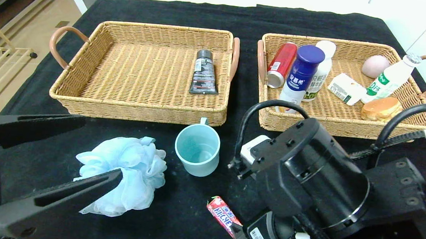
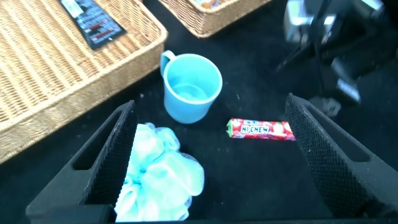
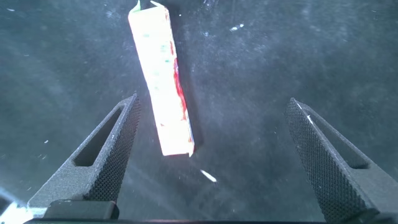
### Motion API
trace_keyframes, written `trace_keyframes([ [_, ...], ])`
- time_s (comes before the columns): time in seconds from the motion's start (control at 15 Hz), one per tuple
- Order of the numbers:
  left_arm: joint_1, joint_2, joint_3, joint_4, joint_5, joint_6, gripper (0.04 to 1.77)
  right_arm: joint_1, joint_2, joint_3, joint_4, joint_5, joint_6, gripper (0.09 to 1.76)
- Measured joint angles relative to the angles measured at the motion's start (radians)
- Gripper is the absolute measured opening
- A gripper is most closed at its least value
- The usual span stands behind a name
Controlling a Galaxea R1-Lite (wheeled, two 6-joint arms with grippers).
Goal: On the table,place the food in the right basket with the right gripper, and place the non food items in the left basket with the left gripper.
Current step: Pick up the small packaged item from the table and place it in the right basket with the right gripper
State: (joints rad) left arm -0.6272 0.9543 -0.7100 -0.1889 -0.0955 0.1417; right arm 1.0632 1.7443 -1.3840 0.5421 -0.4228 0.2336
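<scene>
Candy stick point(image 1: 223, 214) wrapper reads "HI-CHEW"; other labels unreadable.

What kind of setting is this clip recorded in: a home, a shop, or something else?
Probably an indoor lab or test room staged for sorting: a table under a black cloth, two matching tan wicker baskets, and mixed groceries and toiletries. White cabinets and a tan floor surround the table.

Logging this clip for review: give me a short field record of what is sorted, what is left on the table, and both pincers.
left basket: holds the tube
right basket: holds bottles, a red can and other food
left on table: pouf, mug, candy stick
left pincer: open, over the pouf's edge
right pincer: open, above the candy stick, not touching it
</scene>
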Motion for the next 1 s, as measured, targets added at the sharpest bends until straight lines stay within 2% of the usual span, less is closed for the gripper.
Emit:
trace_keyframes([
  [0.27,0.007,-0.023,-0.024,0.071,-0.003,0.001,1.72,0.027,0.059,-0.010,0.000,-0.049,-0.003,1.70],
  [0.47,0.007,-0.037,-0.030,0.075,-0.003,0.001,1.72,0.044,0.102,-0.014,-0.002,-0.104,-0.004,1.71],
  [0.73,0.006,-0.046,-0.031,0.075,-0.003,0.005,1.72,0.057,0.146,-0.015,-0.006,-0.123,-0.001,1.71],
  [1.0,0.006,-0.047,-0.031,0.075,-0.004,0.006,1.72,0.058,0.167,-0.013,-0.008,-0.124,0.001,1.08],
])
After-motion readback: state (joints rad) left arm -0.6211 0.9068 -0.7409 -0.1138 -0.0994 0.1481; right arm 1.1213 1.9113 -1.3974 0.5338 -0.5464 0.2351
